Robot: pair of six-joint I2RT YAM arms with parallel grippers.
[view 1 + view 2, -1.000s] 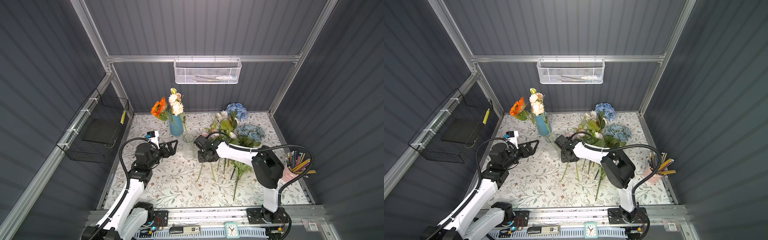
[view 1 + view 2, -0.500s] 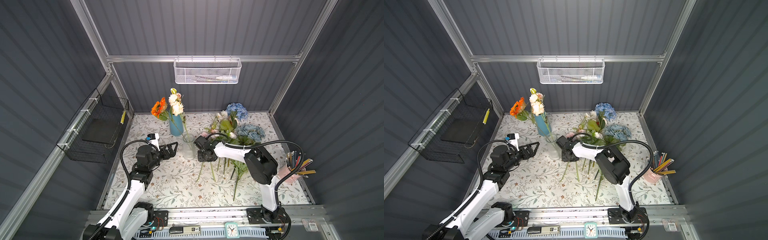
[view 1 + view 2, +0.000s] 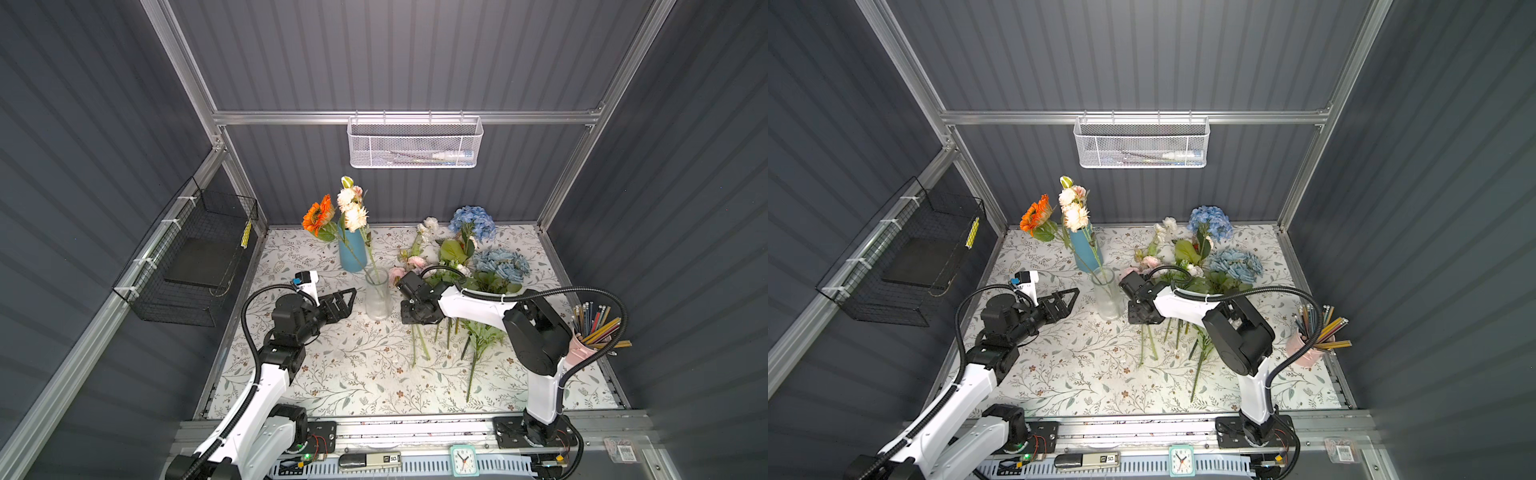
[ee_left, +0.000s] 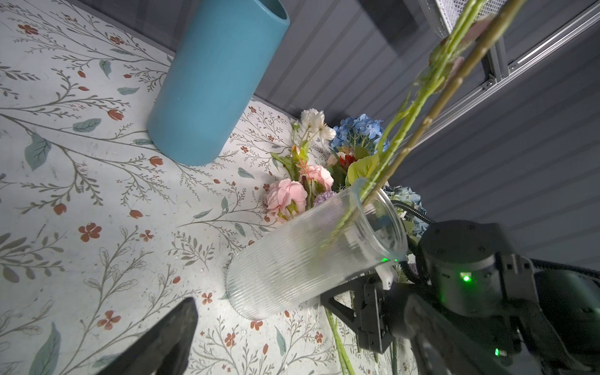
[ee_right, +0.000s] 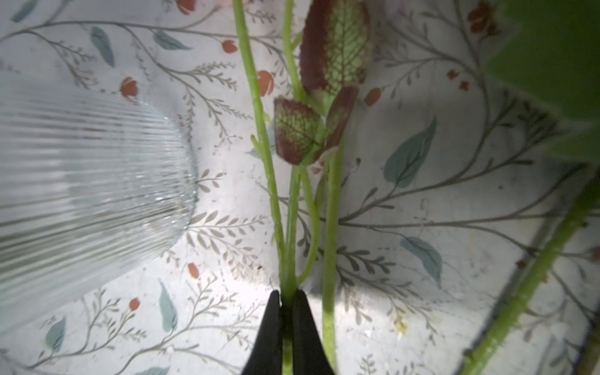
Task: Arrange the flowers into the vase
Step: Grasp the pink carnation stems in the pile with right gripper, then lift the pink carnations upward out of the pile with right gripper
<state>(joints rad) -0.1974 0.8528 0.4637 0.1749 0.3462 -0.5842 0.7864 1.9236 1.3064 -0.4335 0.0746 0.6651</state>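
Both top views sat high at the front edge and looked steeply down toward the back wall [image 3: 395,62], far enough off to hold the whole table [image 3: 353,374] and both arms. Framing was nearly equal, just shifted sideways. Left wrist camera rode low and close over the table, tilted, facing across the glass vase [image 4: 308,256] to the blue vase [image 4: 214,81] and the right arm [image 4: 470,276]. Right wrist camera was very close and looked down past the right gripper [image 5: 287,302] onto flower stems [image 5: 331,227]. All four views shared the glass vase and the stems beside it.
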